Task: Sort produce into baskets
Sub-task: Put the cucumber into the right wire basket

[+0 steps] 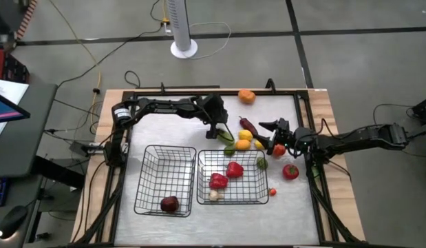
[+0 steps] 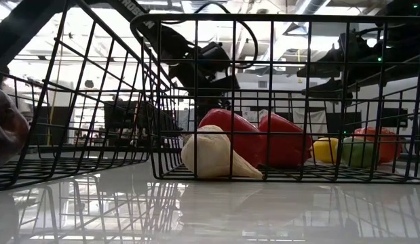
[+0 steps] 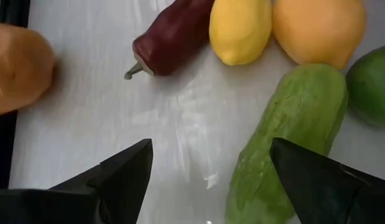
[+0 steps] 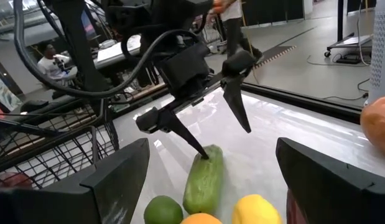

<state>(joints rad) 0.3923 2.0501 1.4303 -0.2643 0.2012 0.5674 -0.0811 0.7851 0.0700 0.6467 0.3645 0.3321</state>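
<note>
Your left pincer (image 1: 225,133) hangs spread wide above the counter (image 1: 295,207), just behind the right-hand basket (image 1: 232,178), with one finger over the near end of a green cucumber (image 4: 203,178) and the other over bare counter beside it; one fingertip comes down right at the cucumber's tip, but you cannot tell from these views whether it actually touches. Nothing is held in it. Through its own camera you see the cucumber (image 3: 285,137) lying slantwise under the right-hand finger, with a dark red chili pepper (image 3: 170,37), a yellow lemon (image 3: 240,28) and an orange fruit (image 3: 320,28) clustered just past it, and a lime (image 3: 371,84) beside the cucumber. Your right pincer (image 1: 266,127) is also released, fingers apart and empty, reaching in from the right side of the counter and facing that same cluster. The right-hand basket holds two red peppers (image 1: 226,175) and a pale garlic bulb (image 2: 213,157); the left-hand basket (image 1: 164,180) holds a dark red fruit (image 1: 169,203) in its front corner. Loose on the counter you also have a tomato (image 1: 290,171) to the right of the baskets, a small red piece (image 1: 272,192) by the right basket's front corner, and an orange (image 1: 246,96) well apart near the back edge.
</note>
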